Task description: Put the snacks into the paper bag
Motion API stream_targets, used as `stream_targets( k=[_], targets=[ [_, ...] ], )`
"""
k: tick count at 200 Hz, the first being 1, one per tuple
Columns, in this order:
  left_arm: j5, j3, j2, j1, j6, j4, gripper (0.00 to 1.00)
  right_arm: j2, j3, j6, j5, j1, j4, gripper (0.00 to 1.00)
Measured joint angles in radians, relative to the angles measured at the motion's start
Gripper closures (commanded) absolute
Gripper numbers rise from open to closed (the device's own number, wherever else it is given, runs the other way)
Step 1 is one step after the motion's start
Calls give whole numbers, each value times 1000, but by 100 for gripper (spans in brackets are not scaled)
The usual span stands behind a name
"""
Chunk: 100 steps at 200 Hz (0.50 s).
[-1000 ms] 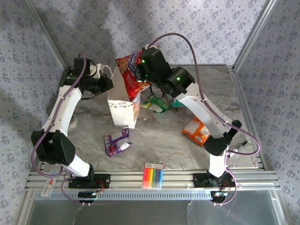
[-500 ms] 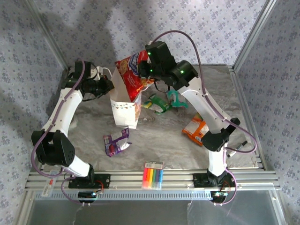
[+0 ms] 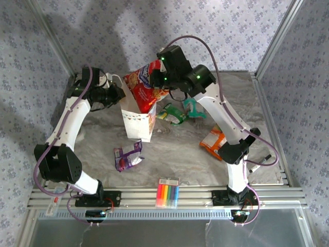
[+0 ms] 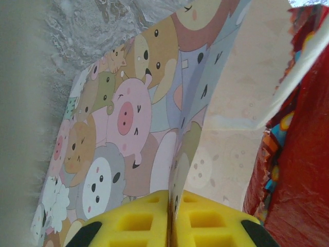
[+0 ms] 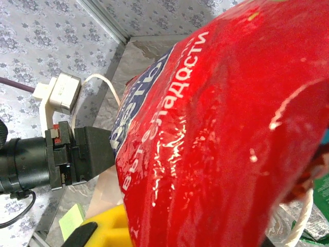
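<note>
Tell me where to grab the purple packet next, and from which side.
Probably what looks like its upturned far-right corner, coming straight down from above. The purple packet lies crumpled on the table in front of the paper bag, with bare marble around it, so that raised flap can be straddled; its flat body offers little to pinch.

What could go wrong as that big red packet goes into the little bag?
The red packet looks wide for the mouth of the paper bag and sticks out at a slant, so it may jam on the rim rather than slide in. The left gripper pinches just one thin wall; a hard push from the right gripper could tear the paper or tip the bag.
</note>
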Motion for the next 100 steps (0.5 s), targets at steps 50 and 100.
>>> stream_targets(
  k=[50, 100],
  targets=[
    [-4, 35, 0, -1, 0, -27, 89, 4, 2, -6, -28, -6, -8, 100],
    [-11, 36, 0, -10, 1, -31, 89, 33, 12, -6, -36, -8, -27, 100]
  ],
)
